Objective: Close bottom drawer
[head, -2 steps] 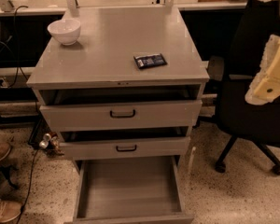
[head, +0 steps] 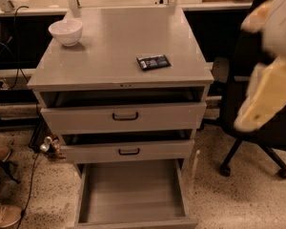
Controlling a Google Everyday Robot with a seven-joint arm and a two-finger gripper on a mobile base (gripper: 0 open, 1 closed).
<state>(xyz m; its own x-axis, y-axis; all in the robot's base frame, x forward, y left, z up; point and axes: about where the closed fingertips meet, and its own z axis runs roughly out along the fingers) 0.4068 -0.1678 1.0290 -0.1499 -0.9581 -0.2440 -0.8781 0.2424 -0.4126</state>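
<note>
The arm sits closest to the lens, at the right edge of the frame, as a blurred cream and yellow mass. It slants from the upper right corner down and to the left. The gripper point(head: 263, 101) is the pale yellow lower end of it, hanging in the air in front of the black office chair point(head: 276, 140) and well apart from the cabinet. The blur hides whether it is open or closed, and nothing can be seen in its hold.

At the bottom centre of the frame the bottom drawer point(head: 131, 192) stands pulled fully out over the speckled floor point(head: 238, 199). Its grey tray is bare, and its front panel is cut off by the lower edge of the frame. Above it, the middle drawer point(head: 155, 151) and the top drawer point(head: 86, 119) each jut out a little, with a dark gap above each front. A tan shoe point(head: 4, 214) lies in the lower left corner.

On the cabinet top point(head: 114, 51), a dark blue packet point(head: 153, 61) lies right of centre. Farther back, a white bowl point(head: 66, 31) stands upright near the left rear corner.

Compared with 0.7 s ago, the arm reaches lower and farther left into the frame and is more smeared. The bottom drawer is as far out as it was, and the bowl and packet have not shifted.
</note>
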